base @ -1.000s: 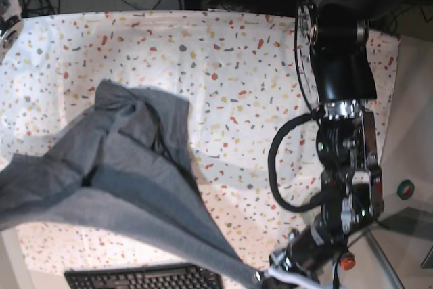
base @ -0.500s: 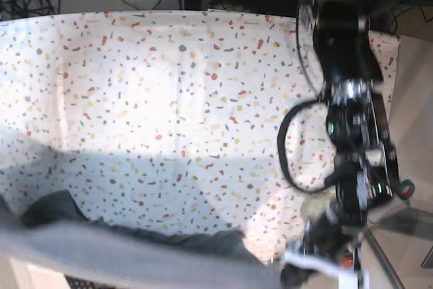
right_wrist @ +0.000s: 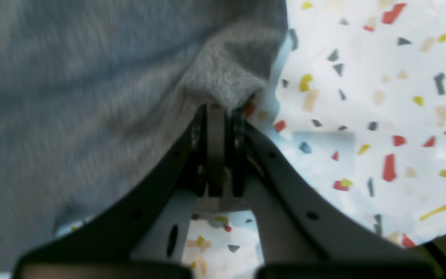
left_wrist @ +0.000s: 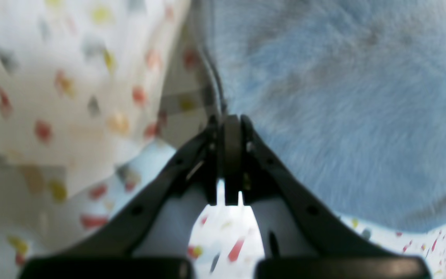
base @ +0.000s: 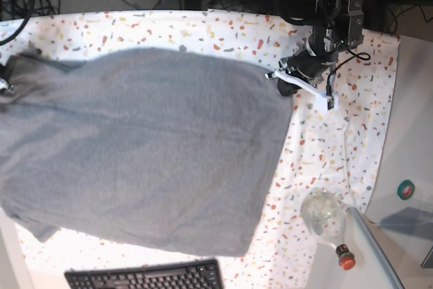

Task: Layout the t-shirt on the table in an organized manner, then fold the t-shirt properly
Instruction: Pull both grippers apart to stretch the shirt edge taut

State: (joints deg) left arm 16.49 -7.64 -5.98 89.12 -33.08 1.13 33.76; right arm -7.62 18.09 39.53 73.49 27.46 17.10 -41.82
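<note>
The dark-grey t-shirt [base: 142,153] lies spread wide over the speckled table [base: 223,32], its far edge stretched between my two grippers. In the base view my left gripper [base: 279,76] is shut on the shirt's far right corner. The left wrist view shows the left gripper [left_wrist: 229,122] with its jaws pressed together on the t-shirt's [left_wrist: 343,97] hem above the table [left_wrist: 52,97]. The right gripper [right_wrist: 219,112] is shut on a bunched fold of the t-shirt [right_wrist: 72,97], with the table [right_wrist: 381,97] beside it. That corner sits at the base view's left edge.
A black keyboard [base: 145,277] lies at the front edge, just clear of the shirt's hem. A clear bottle with a red cap [base: 328,220] lies at the front right. The plain grey side surface [base: 413,133] runs along the right. Cables and equipment stand behind the table.
Both arms have swung from the front to the far side. The t-shirt, bunched and hanging near the front before, is now spread flat across the table.
</note>
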